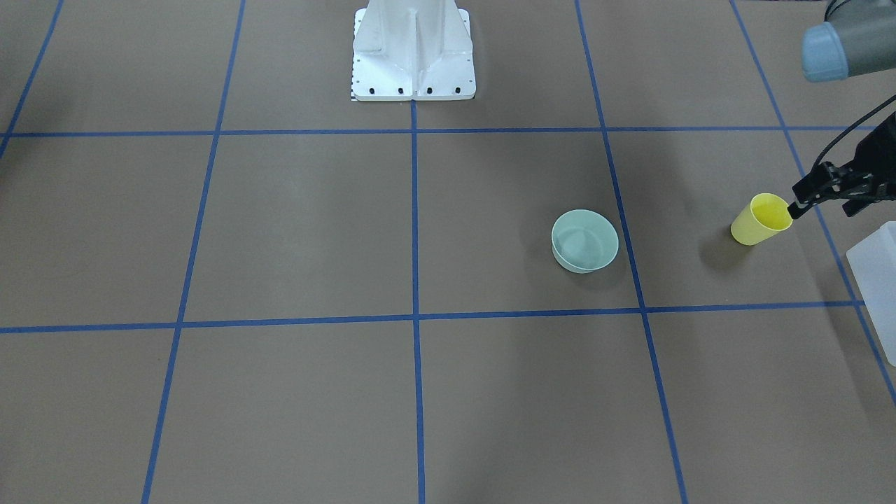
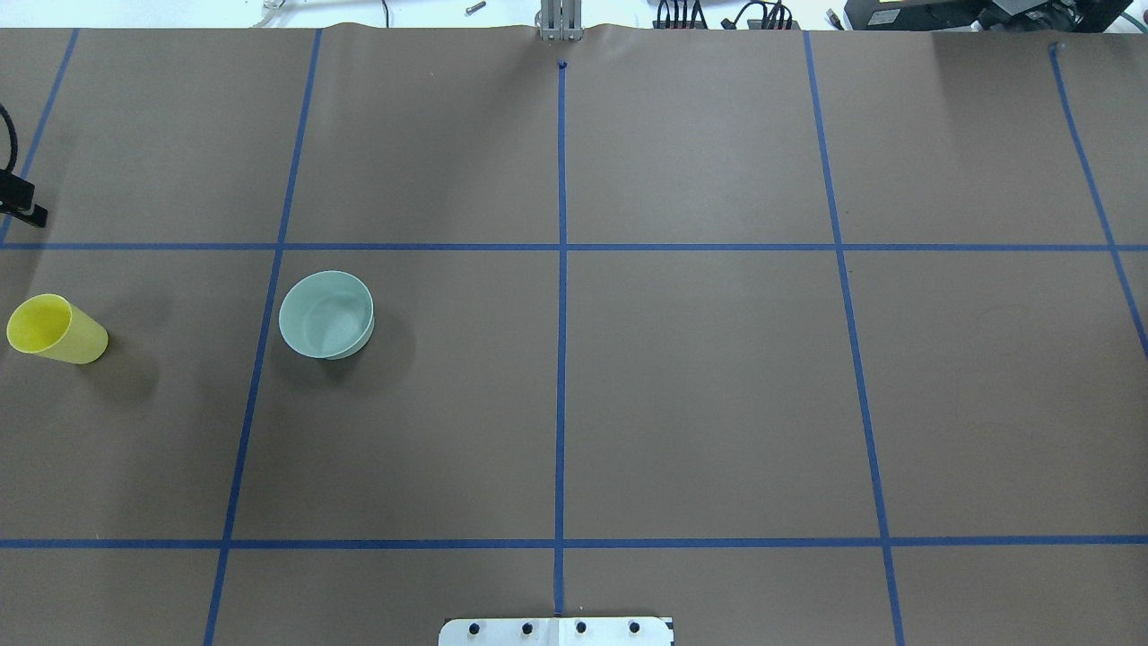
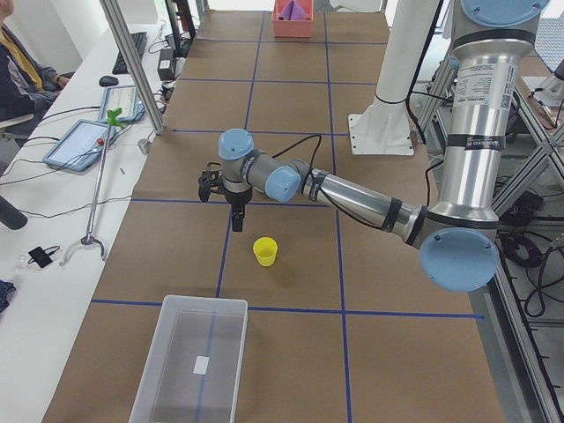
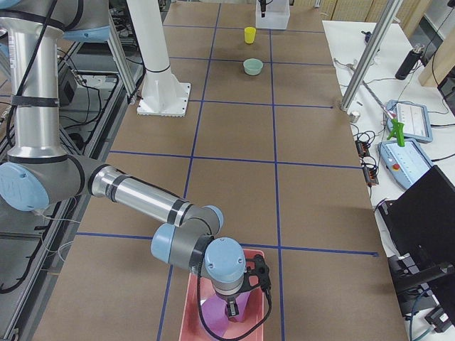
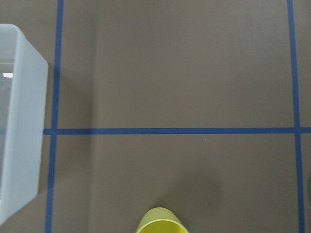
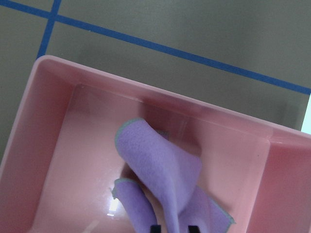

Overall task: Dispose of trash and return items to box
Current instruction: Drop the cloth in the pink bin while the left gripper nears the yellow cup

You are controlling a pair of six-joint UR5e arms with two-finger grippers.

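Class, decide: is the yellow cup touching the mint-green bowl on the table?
Apart. The overhead view shows bare brown table and a blue tape line between the yellow cup and the mint-green bowl.

We see even, fairly bright light from above on the table (image 2: 700,404). Shadows are soft: in the overhead view the cup (image 2: 56,329) and bowl (image 2: 326,314) each throw a faint smudge toward the robot and to the right. Beyond the table's far edge that view burns out white. In the right wrist view the cloth (image 6: 165,179) sits close to the lens and looks soft, and the bin (image 6: 53,145) floor carries a white glint. The box (image 5: 22,145) shows a small glint too. The front view darkens at its upper left.
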